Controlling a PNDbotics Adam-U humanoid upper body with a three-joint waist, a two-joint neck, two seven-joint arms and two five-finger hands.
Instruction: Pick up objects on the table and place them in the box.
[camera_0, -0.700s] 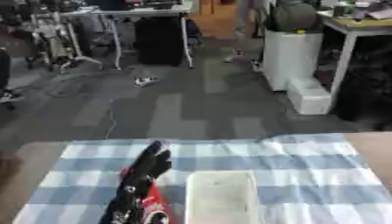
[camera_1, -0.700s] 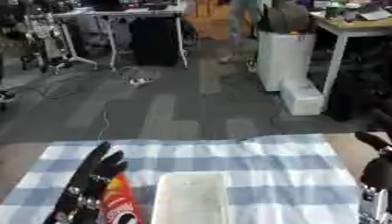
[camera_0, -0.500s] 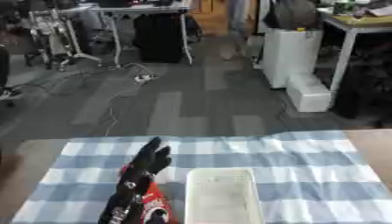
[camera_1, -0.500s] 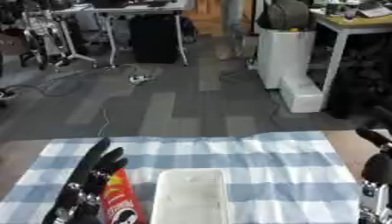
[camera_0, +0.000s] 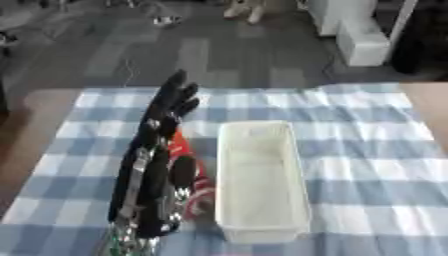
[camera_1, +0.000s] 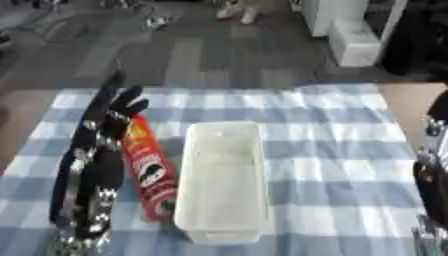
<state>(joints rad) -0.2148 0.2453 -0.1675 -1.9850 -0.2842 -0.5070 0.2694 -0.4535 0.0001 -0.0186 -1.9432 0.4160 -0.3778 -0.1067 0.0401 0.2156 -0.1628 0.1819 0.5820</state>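
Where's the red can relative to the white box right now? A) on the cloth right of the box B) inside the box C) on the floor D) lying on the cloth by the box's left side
D: the red can lies on the checked cloth against the left wall of the white box, beside the left hand.

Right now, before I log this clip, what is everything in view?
Box: one, white, lying lengthwise at the middle of the table, nothing visible inside.
Can: one, red with dark markings, lying along the box's left side, partly behind the left hand.
Cloth: one, blue and white checked, covering the table.
Table: one, brown, bare at the left and right edges.
Cabinet: one, white, on the grey floor beyond the table.
Left hand: black, fingers straight, beside the can, left of the box.
Right hand: black, only partly showing at the right edge; fingers not clear.
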